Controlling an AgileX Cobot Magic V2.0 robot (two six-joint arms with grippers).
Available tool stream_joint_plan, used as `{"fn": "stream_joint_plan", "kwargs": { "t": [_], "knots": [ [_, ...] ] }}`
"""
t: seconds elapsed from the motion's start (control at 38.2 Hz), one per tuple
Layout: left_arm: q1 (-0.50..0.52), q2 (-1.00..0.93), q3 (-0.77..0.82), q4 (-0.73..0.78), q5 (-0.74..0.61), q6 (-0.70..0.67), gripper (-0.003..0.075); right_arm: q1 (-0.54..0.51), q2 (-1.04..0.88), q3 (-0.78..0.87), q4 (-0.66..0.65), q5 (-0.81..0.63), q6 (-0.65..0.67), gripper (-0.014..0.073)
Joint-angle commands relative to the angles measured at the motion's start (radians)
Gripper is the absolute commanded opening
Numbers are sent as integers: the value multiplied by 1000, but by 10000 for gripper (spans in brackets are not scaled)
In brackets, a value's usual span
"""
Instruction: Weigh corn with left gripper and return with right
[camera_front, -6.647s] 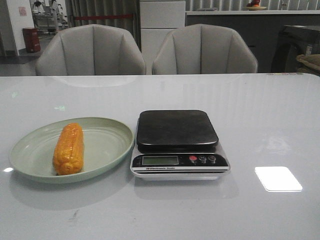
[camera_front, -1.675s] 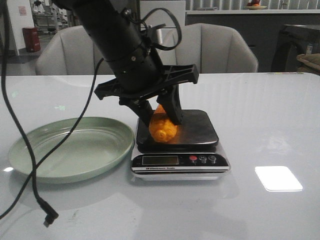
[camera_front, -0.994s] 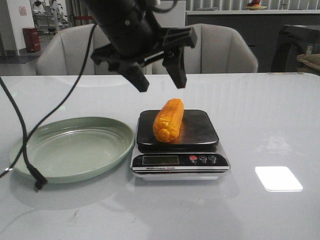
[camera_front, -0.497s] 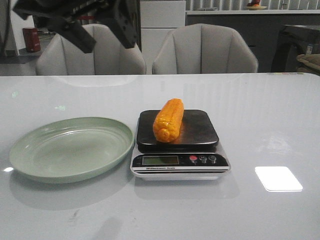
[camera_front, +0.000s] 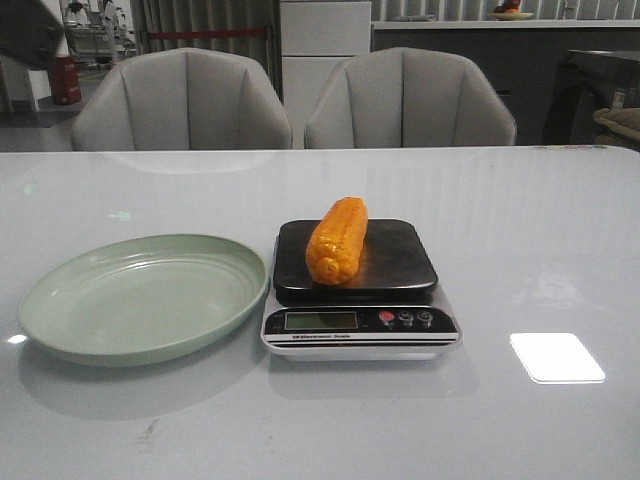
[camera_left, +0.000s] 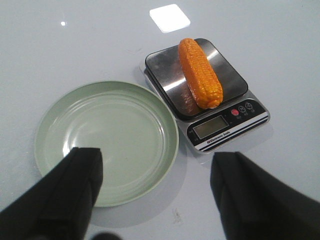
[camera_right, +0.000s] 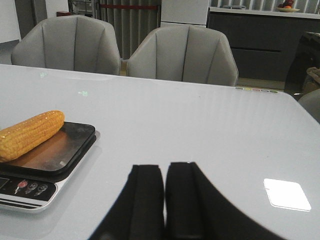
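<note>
The orange-yellow corn (camera_front: 337, 241) lies lengthwise on the black platform of the scale (camera_front: 415, 258). It also shows in the left wrist view (camera_left: 200, 73) and the right wrist view (camera_right: 31, 134). My left gripper (camera_left: 157, 167) is open and empty, high above the near part of the table, to the left of the plate. It is partly out of the front view. My right gripper (camera_right: 165, 170) is partly open and empty, low over the table to the right of the scale (camera_right: 75, 145).
An empty pale green plate (camera_front: 60, 300) sits left of the scale; it also shows in the left wrist view (camera_left: 55, 125). Two grey chairs (camera_front: 185, 100) stand behind the table's far edge. A bright light patch (camera_front: 556, 357) lies on the table at the right.
The left gripper let go of the corn on the scale, rose, swung away to the upper left and has partly left the front view. The corn has not moved since.
</note>
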Motion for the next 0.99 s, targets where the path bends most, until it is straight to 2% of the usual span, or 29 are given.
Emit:
{"fn": "stream_joint_plan", "kwargs": {
  "t": [0.0,0.34,0.42,0.58,0.76,0.97],
  "knots": [
    [2,-118,33,28,-65,1,511,-8,-18,11,-10,-83,-2,186],
    [2,-538,209,65,-24,1,510,-8,-18,11,-10,-83,-2,186],
    [2,-618,244,72,-14,1,488,-8,-18,11,-10,-83,-2,186],
    [2,-733,309,75,-17,1,370,-8,-18,11,-10,-83,-2,186],
    [2,-762,331,76,-31,1,118,-8,-18,11,-10,-84,-3,186],
    [2,-762,331,78,-29,1,124,-8,-18,11,-10,-85,-3,186]
  ]
}}
